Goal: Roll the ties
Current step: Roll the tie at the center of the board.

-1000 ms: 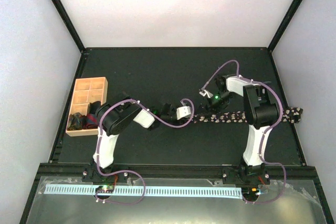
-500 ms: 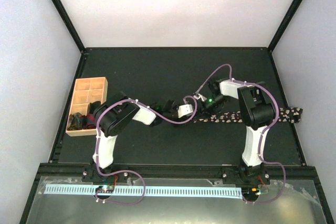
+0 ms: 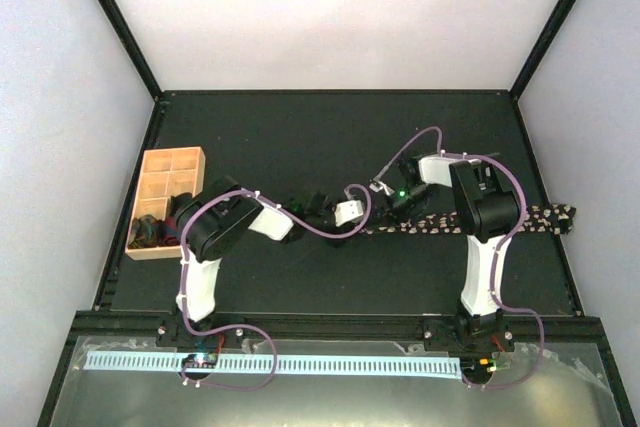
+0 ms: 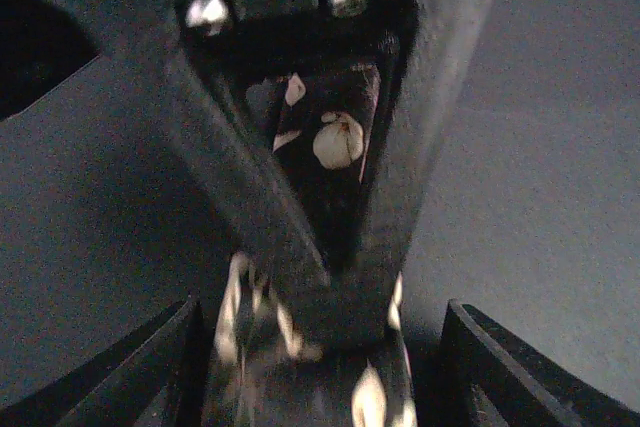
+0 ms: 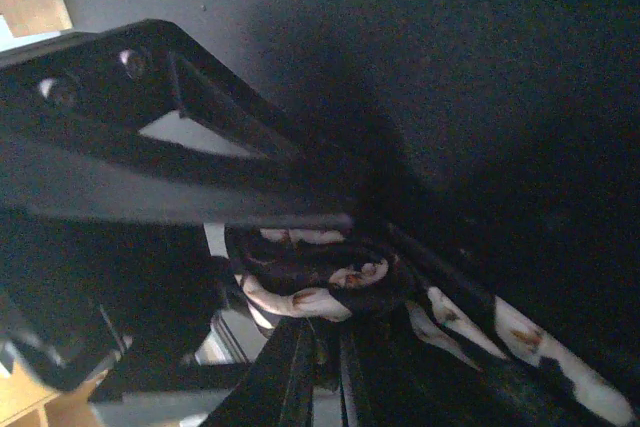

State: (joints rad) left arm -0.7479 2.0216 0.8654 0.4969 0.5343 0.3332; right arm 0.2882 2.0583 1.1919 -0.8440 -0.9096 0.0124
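Rolling looks under way, judging by the small coil [image 5: 322, 283] at one end of the tie [image 3: 500, 218]. The left end effector [image 3: 366, 223] is clenched on that end, with speckled fabric pinched between its tips. The right end effector [image 3: 384, 199] sits close against the coil, just beyond the left one; whether it grips, I cannot tell. The unrolled length lies flat on the tabletop [image 3: 300, 137], running away from both. The next move probably calls for another wrist turn while the coil is steadied against unwinding.
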